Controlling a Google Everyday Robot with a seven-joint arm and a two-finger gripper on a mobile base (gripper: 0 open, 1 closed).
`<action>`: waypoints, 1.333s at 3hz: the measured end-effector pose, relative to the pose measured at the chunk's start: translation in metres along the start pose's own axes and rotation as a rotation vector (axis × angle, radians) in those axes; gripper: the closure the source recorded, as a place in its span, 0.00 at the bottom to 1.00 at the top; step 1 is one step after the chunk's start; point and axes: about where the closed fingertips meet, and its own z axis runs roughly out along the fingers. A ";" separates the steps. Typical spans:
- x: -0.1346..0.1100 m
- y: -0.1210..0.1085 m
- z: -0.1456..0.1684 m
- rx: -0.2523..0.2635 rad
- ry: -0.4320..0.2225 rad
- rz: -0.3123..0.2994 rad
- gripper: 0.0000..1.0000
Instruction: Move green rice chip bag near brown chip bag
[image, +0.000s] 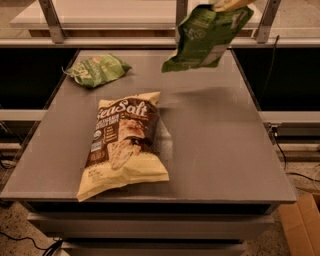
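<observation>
The green rice chip bag (205, 37) hangs in the air above the back right part of the grey table (220, 150), casting a shadow on it. My gripper (231, 4) shows only at the top edge and is shut on the bag's upper end. The brown chip bag (122, 142), cream-yellow with a dark brown panel and "Sea Salt" lettering, lies flat on the table's left-centre. The held bag is behind and to the right of it, well apart.
A paler green bag (95, 70) lies at the table's back left corner. A shelf with metal posts (50, 20) runs behind the table. A cardboard box (300, 227) sits on the floor at the lower right.
</observation>
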 end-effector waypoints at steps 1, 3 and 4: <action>-0.013 0.031 -0.005 -0.023 0.002 0.007 1.00; -0.034 0.091 -0.002 -0.092 0.002 0.031 1.00; -0.042 0.112 0.004 -0.123 0.004 0.035 1.00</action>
